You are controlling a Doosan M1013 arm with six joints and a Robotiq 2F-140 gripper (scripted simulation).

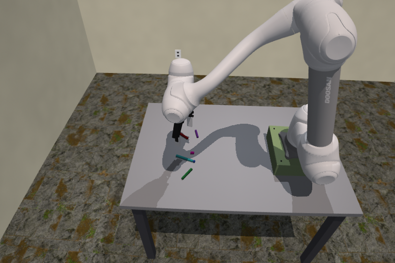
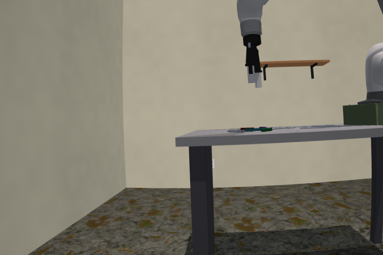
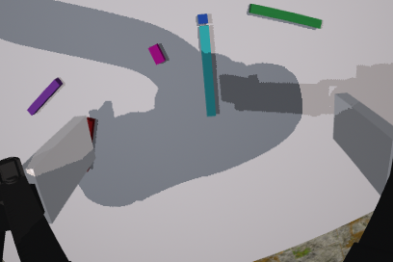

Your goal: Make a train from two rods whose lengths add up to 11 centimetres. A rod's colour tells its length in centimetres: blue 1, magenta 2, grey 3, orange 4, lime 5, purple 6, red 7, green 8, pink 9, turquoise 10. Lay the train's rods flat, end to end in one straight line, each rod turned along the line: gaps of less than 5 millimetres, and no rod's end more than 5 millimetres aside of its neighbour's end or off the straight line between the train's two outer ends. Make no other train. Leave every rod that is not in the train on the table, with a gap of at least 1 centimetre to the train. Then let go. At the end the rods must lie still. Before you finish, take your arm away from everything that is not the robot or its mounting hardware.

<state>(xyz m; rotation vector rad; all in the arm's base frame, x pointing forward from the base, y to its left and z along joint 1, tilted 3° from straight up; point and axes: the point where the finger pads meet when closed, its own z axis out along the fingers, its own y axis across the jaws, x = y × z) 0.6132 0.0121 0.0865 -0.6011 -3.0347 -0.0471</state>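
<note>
A turquoise rod (image 1: 184, 157) (image 3: 207, 72) lies flat on the grey table (image 1: 242, 190), with a small blue rod (image 1: 193, 161) (image 3: 203, 18) end to end at its one end, in one line. A green rod (image 1: 187, 173) (image 3: 284, 16) lies apart beside them. A magenta rod (image 1: 191, 153) (image 3: 157, 53), a purple rod (image 1: 196, 133) (image 3: 44, 95) and a red rod (image 1: 184, 136) (image 3: 91, 126) lie further off; the red one is mostly hidden behind a finger in the wrist view. My gripper (image 1: 182, 130) (image 2: 254, 80) (image 3: 211, 127) is open and empty, high above the rods.
The arm's green base block (image 1: 281, 154) (image 2: 362, 113) stands at the table's right side. A wooden wall shelf (image 2: 294, 63) hangs behind. The rods lie near the table's left edge (image 2: 185, 139).
</note>
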